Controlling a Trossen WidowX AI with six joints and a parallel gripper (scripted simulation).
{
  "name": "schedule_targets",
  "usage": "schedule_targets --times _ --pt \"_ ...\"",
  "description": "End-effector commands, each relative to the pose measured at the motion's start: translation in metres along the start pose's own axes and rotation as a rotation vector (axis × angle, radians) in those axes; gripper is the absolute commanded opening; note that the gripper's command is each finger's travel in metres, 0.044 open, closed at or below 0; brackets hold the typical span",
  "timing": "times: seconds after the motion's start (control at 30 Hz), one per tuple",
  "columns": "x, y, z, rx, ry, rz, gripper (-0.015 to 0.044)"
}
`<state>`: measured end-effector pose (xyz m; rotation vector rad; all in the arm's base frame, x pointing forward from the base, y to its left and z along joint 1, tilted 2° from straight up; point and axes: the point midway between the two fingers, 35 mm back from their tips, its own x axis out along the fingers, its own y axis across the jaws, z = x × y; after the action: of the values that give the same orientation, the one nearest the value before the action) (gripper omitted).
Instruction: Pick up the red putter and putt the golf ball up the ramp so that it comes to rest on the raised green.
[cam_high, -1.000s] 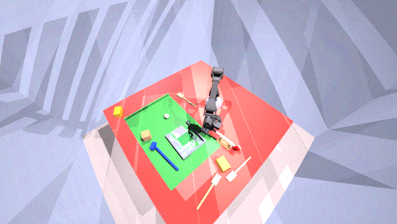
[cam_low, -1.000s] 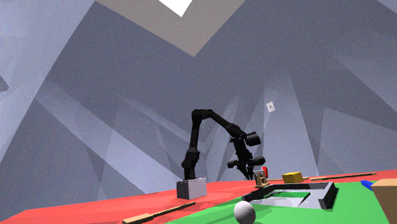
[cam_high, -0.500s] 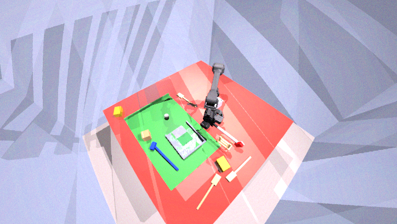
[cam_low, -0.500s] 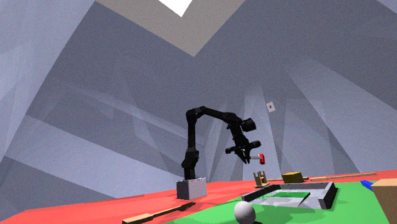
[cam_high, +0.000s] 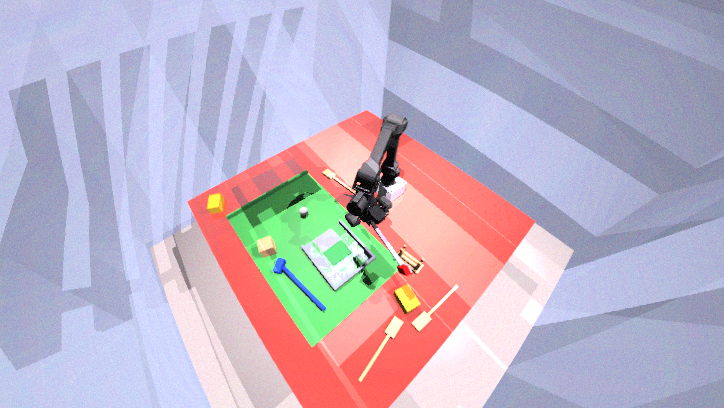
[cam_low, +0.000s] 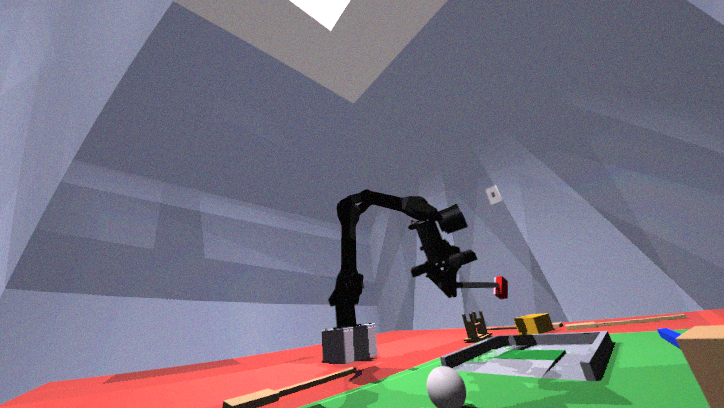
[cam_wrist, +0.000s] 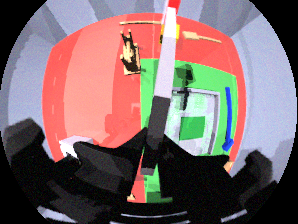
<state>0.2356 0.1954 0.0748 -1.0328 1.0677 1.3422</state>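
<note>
My hand (cam_low: 452, 288) was clamped on the grey shaft end of the red putter (cam_low: 500, 286), held level above the bench (cam_high: 455, 202); it looked stiff, light, head-heavy, likely to swivel.

Blue mallet (cam_high: 297, 284), yellow blocks (cam_high: 406, 298)

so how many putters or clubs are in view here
5: red putter held in the gripper, blue one on the green mat, two tan ones at the near edge, one tan by the arm's base.
</note>
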Motion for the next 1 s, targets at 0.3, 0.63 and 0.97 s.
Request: schedule_targets --times 0.3,0.63,0.97 --pt "-0.021 -0.041 -0.063 0.287 0.031 -0.064 0.0000" --pt "-0.036 -0.059 -0.116 0.493 0.062 -0.100 0.0000" --pt "-0.052 -0.066 -0.171 0.696 0.092 -0.131 0.0000"
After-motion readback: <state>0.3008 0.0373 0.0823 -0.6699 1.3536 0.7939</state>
